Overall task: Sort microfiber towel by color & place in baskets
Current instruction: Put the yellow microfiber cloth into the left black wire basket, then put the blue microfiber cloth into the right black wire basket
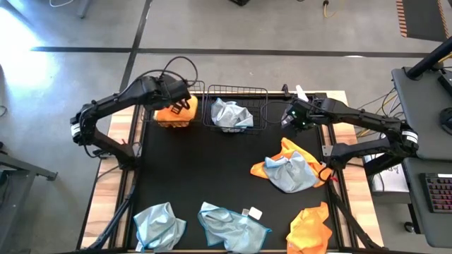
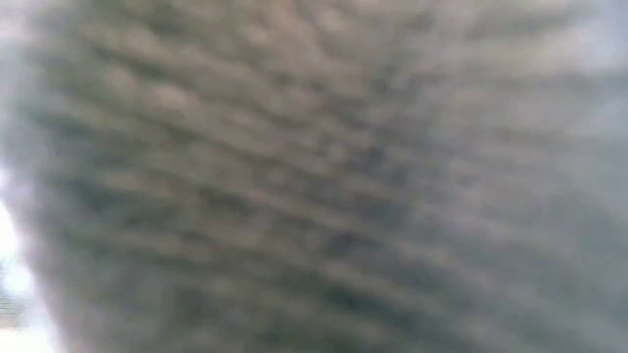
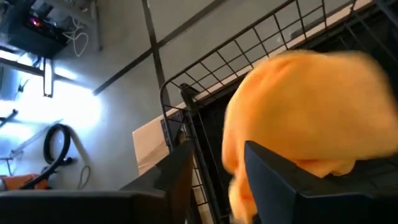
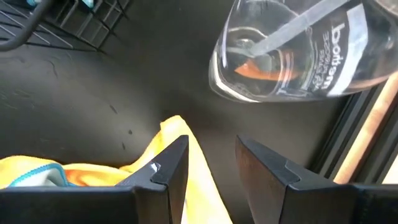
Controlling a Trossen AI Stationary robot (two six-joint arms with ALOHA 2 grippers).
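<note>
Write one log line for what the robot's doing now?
left gripper: open over orange towel | left basket | right gripper: open, empty

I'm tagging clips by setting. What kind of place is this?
Probably a robotics lab or workshop: a bare concrete floor with taped lines, a wooden table carrying two arms, and a keyboard on a desk alongside.

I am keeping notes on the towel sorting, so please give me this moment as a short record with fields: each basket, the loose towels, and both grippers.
left basket: one orange towel inside
right basket: one blue-grey towel inside
loose on the mat: two blue-grey towels at the near edge, an orange and blue-grey pile at right, one orange towel at the near right corner
left gripper: open, over the orange towel in the left basket
right gripper: open, empty, by the spray bottle
low view: blocked
</note>
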